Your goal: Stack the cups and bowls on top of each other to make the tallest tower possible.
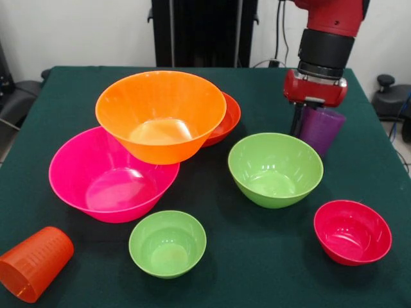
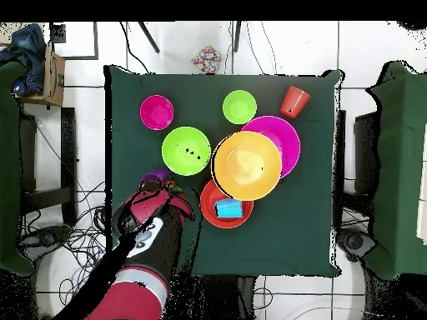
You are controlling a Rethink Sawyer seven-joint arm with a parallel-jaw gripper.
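While the gripper (image 1: 307,119) hangs at the far right of the green table (image 1: 270,269), I see a translucent purple cup (image 1: 321,130) tilted against its dark fingers, which appear to pinch the cup's rim, though I cannot make out the far side of the grasp. Just in front of the cup and slightly left sits the medium lime green bowl (image 1: 275,168), upright and close to the cup without clearly touching it. The small crimson bowl (image 1: 352,231) stands nearer still at the right, well apart from the gripper. Left of centre, the large orange bowl (image 1: 160,114) rests tilted, propped on the far rim of the large pink bowl (image 1: 109,176) and overlapping the shallow red-orange bowl (image 1: 226,119) behind it. From overhead I can see a blue cup (image 2: 228,208) lying inside that shallow bowl, partly under the orange bowl's edge. The small lime green bowl (image 1: 167,243) sits upright at the near middle, just beside the pink bowl. At the near left corner an orange cup (image 1: 33,263) lies on its side, mouth facing the table edge, apart from everything else.
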